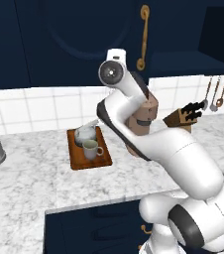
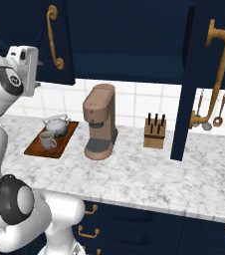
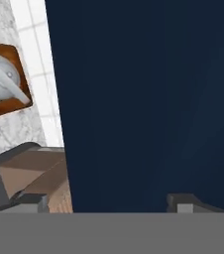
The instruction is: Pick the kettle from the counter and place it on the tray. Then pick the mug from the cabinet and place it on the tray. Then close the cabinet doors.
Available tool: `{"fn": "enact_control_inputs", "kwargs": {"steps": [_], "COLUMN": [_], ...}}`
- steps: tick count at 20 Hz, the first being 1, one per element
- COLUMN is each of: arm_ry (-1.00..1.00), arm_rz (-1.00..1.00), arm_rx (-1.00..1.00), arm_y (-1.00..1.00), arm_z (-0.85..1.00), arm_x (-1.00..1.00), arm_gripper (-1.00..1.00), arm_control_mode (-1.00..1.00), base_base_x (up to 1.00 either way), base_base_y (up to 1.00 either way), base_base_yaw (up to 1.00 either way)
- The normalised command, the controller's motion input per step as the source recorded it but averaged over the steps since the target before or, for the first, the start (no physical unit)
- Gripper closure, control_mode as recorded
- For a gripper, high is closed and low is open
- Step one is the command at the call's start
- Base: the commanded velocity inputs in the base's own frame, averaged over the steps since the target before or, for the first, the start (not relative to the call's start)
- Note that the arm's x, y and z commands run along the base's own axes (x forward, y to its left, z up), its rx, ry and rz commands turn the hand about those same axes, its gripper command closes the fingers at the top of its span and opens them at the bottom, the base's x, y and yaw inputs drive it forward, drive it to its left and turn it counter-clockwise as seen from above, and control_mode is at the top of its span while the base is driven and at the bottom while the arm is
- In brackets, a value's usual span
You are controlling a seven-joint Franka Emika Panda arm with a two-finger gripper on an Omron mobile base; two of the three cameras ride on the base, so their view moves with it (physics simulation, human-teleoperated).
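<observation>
The cabinet doors (image 2: 186,79) were what remained of the job: the kettle (image 1: 85,133) and the mug (image 1: 90,148) sat together on the tray (image 1: 89,161), the mug just in front of the kettle, on the counter (image 1: 34,173) beside the coffee machine (image 2: 100,122). In the right base view one tall navy panel stood swung out toward the room, edge-on above the counter near the knife block (image 2: 155,132), its brass handle (image 2: 216,64) facing the camera; a second panel (image 2: 55,40) hung at the upper left, close to the robot's raised hand. In the hand view the gripper (image 3: 106,203) faced a flat navy surface at close range, its fingertips set wide apart with nothing between them — an open claw, holding nothing. A door of this kind would likely handle as a stiff, hinged slab, heavy enough to need a steady push rather than a pinch. Its smooth face offered little to grasp; the flat panel near the free edge, or the curved handle, looked the sensible place to bear on.
</observation>
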Motion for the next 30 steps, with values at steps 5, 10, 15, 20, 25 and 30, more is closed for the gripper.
{"fn": "enact_control_inputs", "kwargs": {"steps": [5,10,15,20,25,30], "arm_ry": [0.00,0.01,0.06,0.00,0.00,-0.02], "arm_rz": [0.25,0.21,0.15,0.08,0.02,0.02], "arm_rx": [0.02,-0.01,-0.08,-0.11,-0.10,-0.16], "arm_y": [-0.15,-0.04,0.00,-0.02,-0.17,-0.20], "arm_z": [-0.13,-0.10,-0.12,0.00,0.00,0.00], "arm_x": [0.59,0.35,0.21,-0.60,-0.88,-0.85], "arm_gripper": [-1.00,-1.00,-1.00,-1.00,-1.00,-1.00], "arm_control_mode": [-1.00,-1.00,-1.00,-1.00,-1.00,-1.00], "base_base_x": [0.00,0.00,0.00,0.00,0.00,0.00], "base_base_y": [0.00,0.00,0.00,0.00,0.00,0.00], "base_base_yaw": [0.00,0.00,0.00,0.00,0.00,0.00]}}
